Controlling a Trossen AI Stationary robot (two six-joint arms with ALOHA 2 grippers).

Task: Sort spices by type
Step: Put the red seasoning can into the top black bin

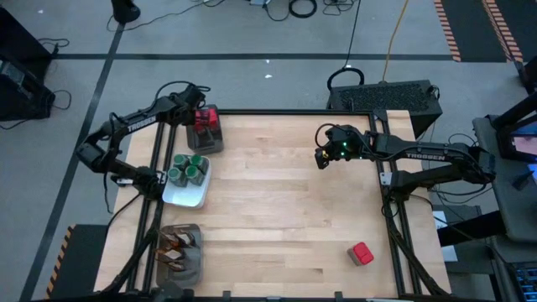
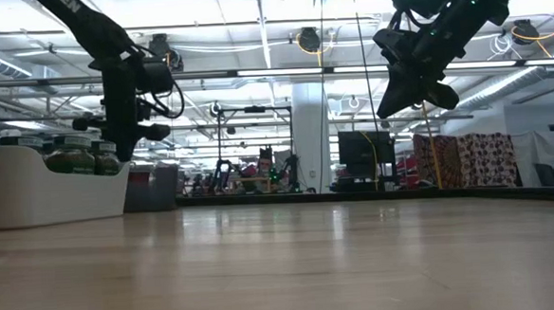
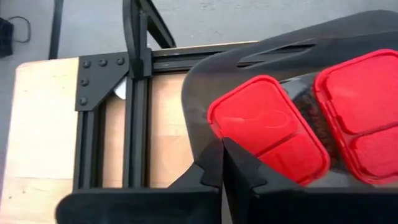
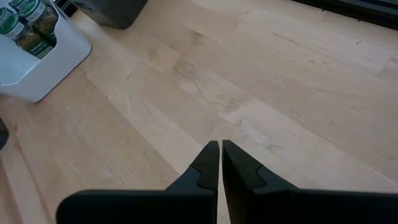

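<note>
L arm bends out over the worktop's far-left edge; its hand is above the grey plastic tray at the far-left corner. In the L wrist view the two dark fingers are pressed together, nothing between them, tips just over one red box in that tray; a second red box lies beside it. In the low view this hand hangs above worktop level, behind the white dish.

R arm reaches from the right side toward the centre-far part of the worktop; elbow near the right edge, hand over bare wood, a green light on the wrist. In the R wrist view its fingers are also closed tip to tip, holding nothing, wood planks below. In the low view it is well above the surface.

Writing: "TROSSEN" in white on both forearms. Jar labels are too small to read.

Spices: green-lid jars stand grouped in the white dish at the left edge, near the red boxes' tray. Brown-orange sachets lie in another grey plastic tray at the near-left corner. One red box sits alone on the worktop, near-right, well apart from both hands.
</note>
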